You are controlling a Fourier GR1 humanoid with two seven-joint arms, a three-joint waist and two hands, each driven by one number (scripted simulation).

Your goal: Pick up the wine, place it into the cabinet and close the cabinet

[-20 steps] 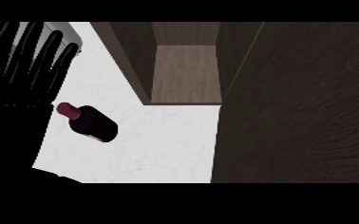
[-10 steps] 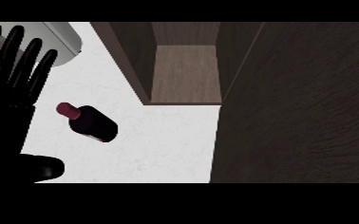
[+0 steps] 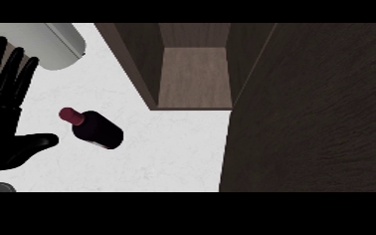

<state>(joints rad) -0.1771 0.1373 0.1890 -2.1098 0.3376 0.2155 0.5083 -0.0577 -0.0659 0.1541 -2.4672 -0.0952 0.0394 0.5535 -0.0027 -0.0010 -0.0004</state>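
One wine bottle (image 3: 95,129) stands upright on the white worktop (image 3: 169,154), its red cap pointing up, near the left hand (image 3: 16,129) but apart from it. That hand is open, fingers (image 3: 18,79) straight and spread, thumb out toward the bottle. No right hand shows. The bottle is probably heavy, stiff, smooth and breakable, and apt to tip; the wide body looks the safest place to hold. The cabinet (image 3: 195,74) stands open beyond it, its dark door (image 3: 308,119) swung out at the right. A grey cylinder (image 3: 51,42) sits up-left.
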